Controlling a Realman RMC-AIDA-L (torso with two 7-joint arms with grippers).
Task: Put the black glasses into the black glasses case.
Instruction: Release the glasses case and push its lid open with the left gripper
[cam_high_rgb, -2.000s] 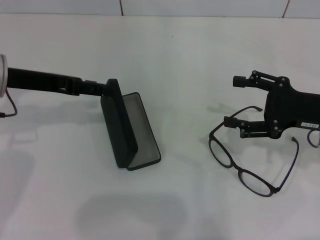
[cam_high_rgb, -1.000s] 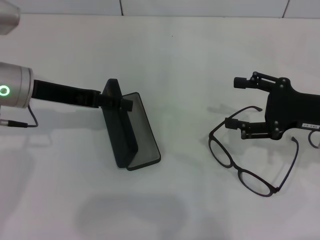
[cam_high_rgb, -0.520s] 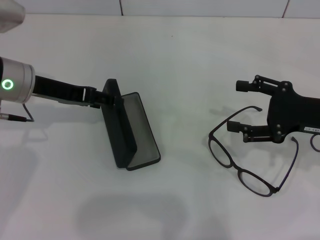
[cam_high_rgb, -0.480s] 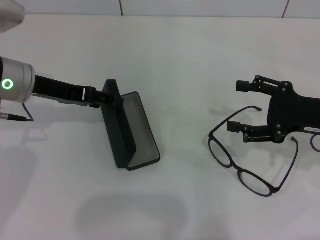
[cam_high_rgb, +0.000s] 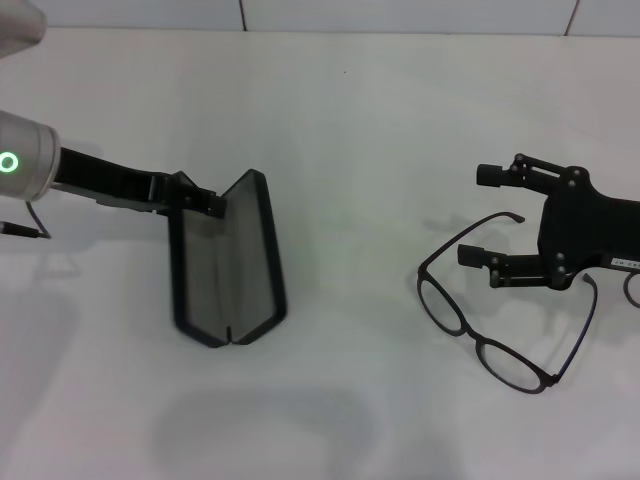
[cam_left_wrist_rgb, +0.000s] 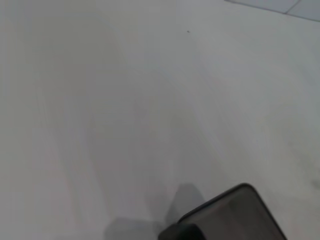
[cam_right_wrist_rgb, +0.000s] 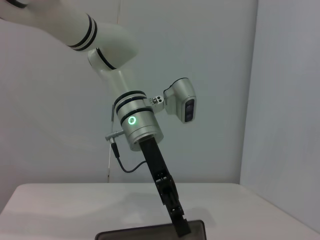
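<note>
On the left of the head view, the left arm's slim black jaws reached in from the side and met the far end of the oblong black hard-shell glasses case, pinched on its lid edge as far as the picture let one judge. The case lay open on the plain white counter, both halves tilted up in a V with the grey lining showing, its length running from those jaws toward the near edge. The left wrist view caught only one rounded dark corner of the case against the pale counter; the right wrist view, looking across, showed the left arm's jaws coming down onto the upper rim of the case. Well apart from the case, on the right of the head view, the thin black wire-framed glasses with oval clear lenses rested on the counter, temples unfolded. The right arm's black jaws hovered well above the far temple, their two fingers spread wide apart and holding nothing: the lower finger lay right over the temple near its hinge, the upper finger beyond it. The glasses sat outside the case, directly beneath and in front of the right jaws.
</note>
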